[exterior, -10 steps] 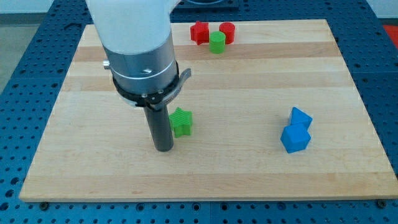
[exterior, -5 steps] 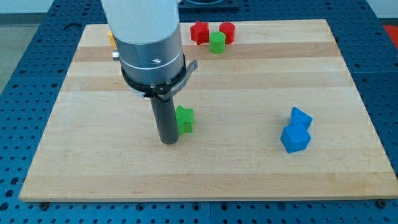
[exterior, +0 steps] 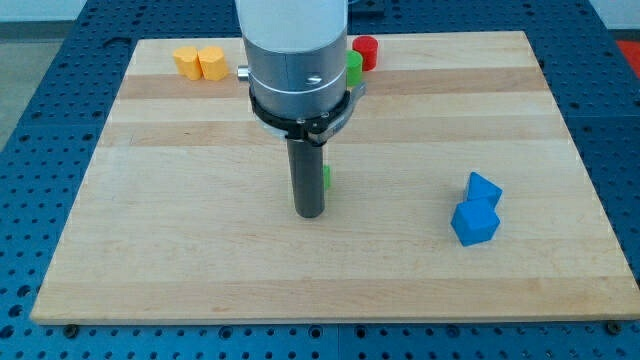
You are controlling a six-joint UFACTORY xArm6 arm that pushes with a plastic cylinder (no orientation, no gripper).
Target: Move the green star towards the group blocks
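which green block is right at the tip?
The green star: only a sliver of it shows on the view's right of my tip. The other green block sits near the view's top, beside the red block.

A pale wooden board surface (exterior: 560,120) with lengthwise grain fills most of the view. Around it, from 12 o'clock to 6 o'clock on every side, lies a blue perforated bench top (exterior: 40,150) with evenly spaced holes. Lighting is bright and even.

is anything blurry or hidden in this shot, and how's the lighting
Camera view: lighting is even and soft, with no strong glare on the board; all is sharp. The arm hides most of the green star, just a sliver showing right of my tip, and part of the green cylinder.
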